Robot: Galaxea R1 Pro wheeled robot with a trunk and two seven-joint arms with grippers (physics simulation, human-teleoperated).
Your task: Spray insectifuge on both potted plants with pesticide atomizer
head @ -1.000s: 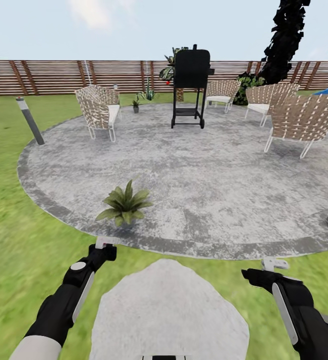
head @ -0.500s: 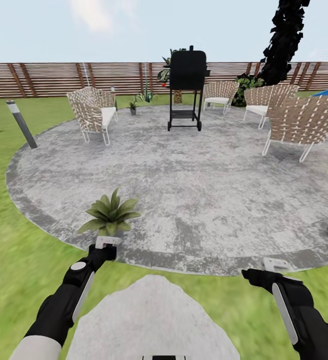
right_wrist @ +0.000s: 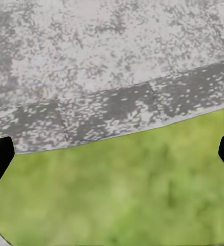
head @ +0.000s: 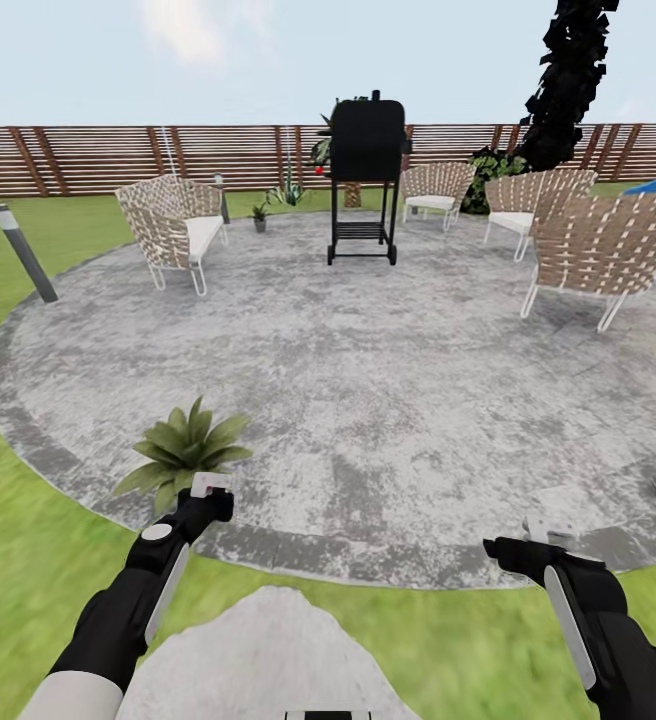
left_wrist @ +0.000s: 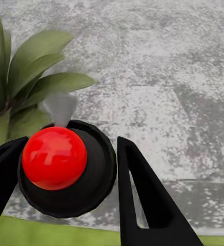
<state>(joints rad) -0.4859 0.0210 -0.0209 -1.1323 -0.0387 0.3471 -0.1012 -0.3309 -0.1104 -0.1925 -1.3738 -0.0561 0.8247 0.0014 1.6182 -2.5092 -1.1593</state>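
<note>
Left pincer (head: 211,490) closed on atomizer (left_wrist: 65,169), seen end-on as a dark round top with a red knob, just beside near plant (head: 181,450) at patio (head: 388,380) edge. Far plant (head: 259,213) well back, by a chair (head: 168,232). Right pincer (head: 546,530) wide, empty, above lawn (head: 28,560). Pickup apparently done; spraying of both plants seemingly left.

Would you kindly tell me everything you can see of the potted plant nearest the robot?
The potted plant is a low rosette of broad, pointed green leaves spreading outward. It stands upright on the grey paved patio, close to the edge by the lawn, just beyond the left end effector. In the left wrist view its leaves look smooth, with darker centres. Its pot is hidden behind the leaves and the end effector. Nothing is seen touching it.
</note>
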